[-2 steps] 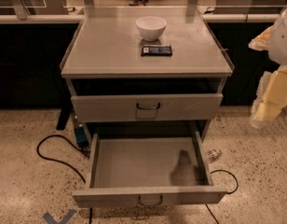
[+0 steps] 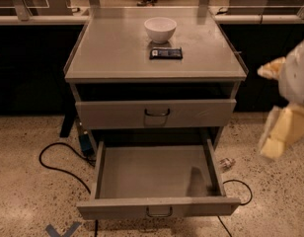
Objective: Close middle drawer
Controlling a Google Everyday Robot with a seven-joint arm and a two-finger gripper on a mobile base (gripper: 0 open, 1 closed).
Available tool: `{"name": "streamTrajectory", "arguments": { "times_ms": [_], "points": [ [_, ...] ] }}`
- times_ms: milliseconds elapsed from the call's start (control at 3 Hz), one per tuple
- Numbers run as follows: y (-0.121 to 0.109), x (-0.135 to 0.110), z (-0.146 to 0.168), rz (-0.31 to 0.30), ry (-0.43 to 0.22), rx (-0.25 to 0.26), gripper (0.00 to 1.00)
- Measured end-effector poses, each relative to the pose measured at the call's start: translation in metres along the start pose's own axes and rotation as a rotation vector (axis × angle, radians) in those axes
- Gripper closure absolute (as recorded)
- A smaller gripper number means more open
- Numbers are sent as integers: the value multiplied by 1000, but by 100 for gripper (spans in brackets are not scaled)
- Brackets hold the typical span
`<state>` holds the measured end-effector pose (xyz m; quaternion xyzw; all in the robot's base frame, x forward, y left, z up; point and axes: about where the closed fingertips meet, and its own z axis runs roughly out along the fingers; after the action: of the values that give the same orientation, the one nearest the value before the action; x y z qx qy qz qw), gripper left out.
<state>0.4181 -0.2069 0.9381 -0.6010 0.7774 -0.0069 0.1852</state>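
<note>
The middle drawer (image 2: 157, 174) is pulled far out of the grey metal cabinet (image 2: 73, 90) and stands wide open, its shallow tray bare inside apart from a dark shadow towards the right rear corner. Its low front panel faces the camera near the bottom edge of the view, with a small dark loop handle (image 2: 159, 212) at the centre. Above it, the taller-fronted top drawer (image 2: 201, 113) is nearly in line with the cabinet face, with a dark gap between its upper edge and the worktop (image 2: 112, 48). On the worktop sit a white bowl (image 2: 160, 28) and, just in front of it, a flat dark packet (image 2: 166, 53) (the two are close but apart). The robot's hand (image 2: 283, 132) hangs at the right edge of the view, a pale, blurred cream-and-white shape, off to the right of the cabinet and well apart from the open drawer; whether it is released or clenched I cannot tell. A black cable (image 2: 53, 162) loops across the speckled floor (image 2: 23, 181) on the left, and a blue tape cross (image 2: 58, 229) marks the floor near the drawer's left front corner.
</note>
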Motion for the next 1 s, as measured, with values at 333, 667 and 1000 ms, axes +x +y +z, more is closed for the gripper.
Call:
{"name": "streamTrajectory", "arguments": {
  "times_ms": [333, 667, 1000],
  "points": [
    [35, 23, 61, 68, -56, -44, 0],
    [85, 58, 140, 142, -46, -178, 0],
    [108, 68, 156, 150, -25, -229, 0]
  ]
}}
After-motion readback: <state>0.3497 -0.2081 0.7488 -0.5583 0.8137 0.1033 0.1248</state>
